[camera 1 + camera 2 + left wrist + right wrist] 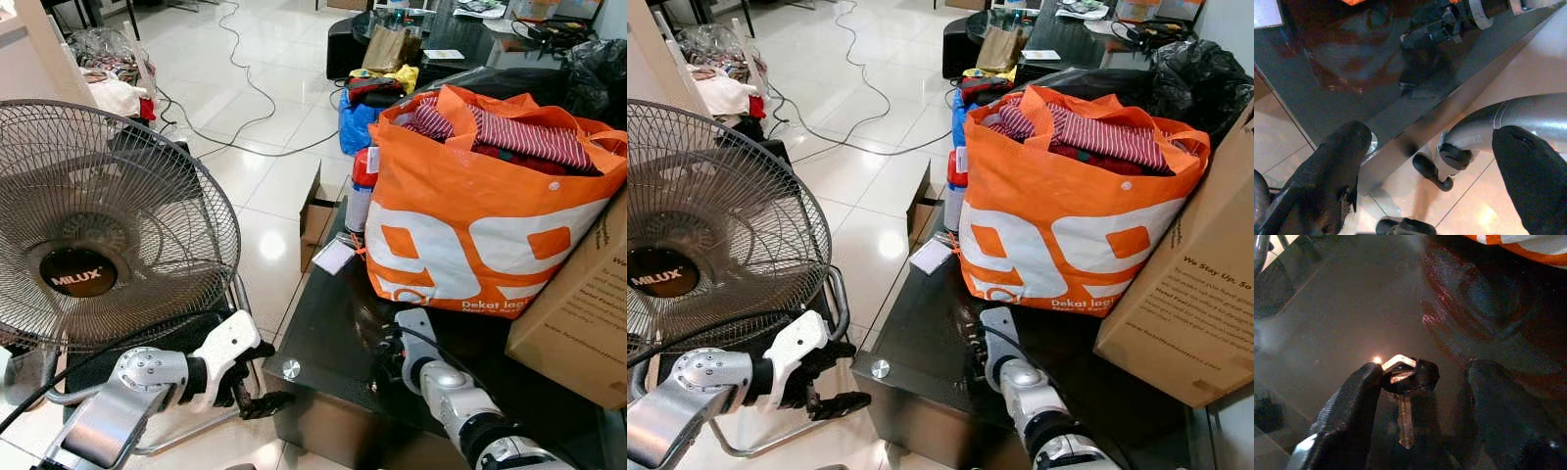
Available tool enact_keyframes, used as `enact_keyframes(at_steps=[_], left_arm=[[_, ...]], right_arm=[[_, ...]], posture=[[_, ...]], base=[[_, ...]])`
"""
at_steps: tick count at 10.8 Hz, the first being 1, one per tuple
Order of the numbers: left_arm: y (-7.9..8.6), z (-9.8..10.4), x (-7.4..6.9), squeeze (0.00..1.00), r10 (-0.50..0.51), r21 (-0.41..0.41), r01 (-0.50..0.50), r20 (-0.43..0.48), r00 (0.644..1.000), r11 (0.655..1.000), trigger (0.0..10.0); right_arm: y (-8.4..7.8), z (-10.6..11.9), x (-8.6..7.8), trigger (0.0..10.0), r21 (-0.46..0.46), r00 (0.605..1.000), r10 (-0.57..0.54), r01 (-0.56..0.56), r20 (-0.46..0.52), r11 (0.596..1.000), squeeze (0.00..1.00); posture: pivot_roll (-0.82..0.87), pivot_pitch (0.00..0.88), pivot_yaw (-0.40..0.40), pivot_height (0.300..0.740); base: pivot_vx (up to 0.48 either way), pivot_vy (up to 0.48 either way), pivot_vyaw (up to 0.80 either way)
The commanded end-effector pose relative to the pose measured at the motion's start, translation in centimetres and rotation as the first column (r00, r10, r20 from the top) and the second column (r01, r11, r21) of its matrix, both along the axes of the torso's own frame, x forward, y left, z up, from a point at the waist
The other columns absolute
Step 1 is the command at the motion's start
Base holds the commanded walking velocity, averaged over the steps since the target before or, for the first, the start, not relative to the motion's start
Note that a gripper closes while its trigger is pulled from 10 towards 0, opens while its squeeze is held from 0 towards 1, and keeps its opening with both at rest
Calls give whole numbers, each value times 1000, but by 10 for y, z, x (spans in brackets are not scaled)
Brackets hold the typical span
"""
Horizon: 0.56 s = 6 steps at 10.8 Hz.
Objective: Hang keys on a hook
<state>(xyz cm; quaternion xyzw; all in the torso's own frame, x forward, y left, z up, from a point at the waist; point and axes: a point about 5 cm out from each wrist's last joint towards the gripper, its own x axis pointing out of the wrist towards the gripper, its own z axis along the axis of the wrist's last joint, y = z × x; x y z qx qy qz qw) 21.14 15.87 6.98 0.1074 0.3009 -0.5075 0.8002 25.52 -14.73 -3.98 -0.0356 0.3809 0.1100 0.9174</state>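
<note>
A key (1405,382) with a black head and a silver ring lies on the dark glass table (323,323), its blade pointing back toward my wrist. My right gripper (1425,377) is open and low over the table. The key sits between its fingers, close against one black finger (1352,411), while the other finger stands apart from it. From the head views, the right gripper (387,348) is near the table's front left corner, just before the orange bag. My left gripper (250,377) is open beside the table's edge, by the fan's metal base tube (1528,115).
A full orange shopping bag (470,225) and a cardboard box (578,313) crowd the table behind the right gripper. A large MILUX fan (98,225) stands close on the left. A white card (333,257) and a red-capped can (362,186) are at the table's left edge. Cables cross the tiled floor.
</note>
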Motion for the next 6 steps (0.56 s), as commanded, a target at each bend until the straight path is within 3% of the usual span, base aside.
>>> enact_keyframes(at_steps=[1,6], left_arm=[[-2,5,3,0,2,-7,-2,27,1000,1000,10000],[-3,4,4,0,-9,-2,9,29,1000,1000,10000]], right_arm=[[-4,-2,-2,0,-5,1000,-3,3,-14,1000,0],[-2,0,1,0,-3,1000,6,-6,-6,1000,0]], posture=[[8,0,-23,740],[3,0,-16,740]], base=[[0,0,0],[0,0,0]])
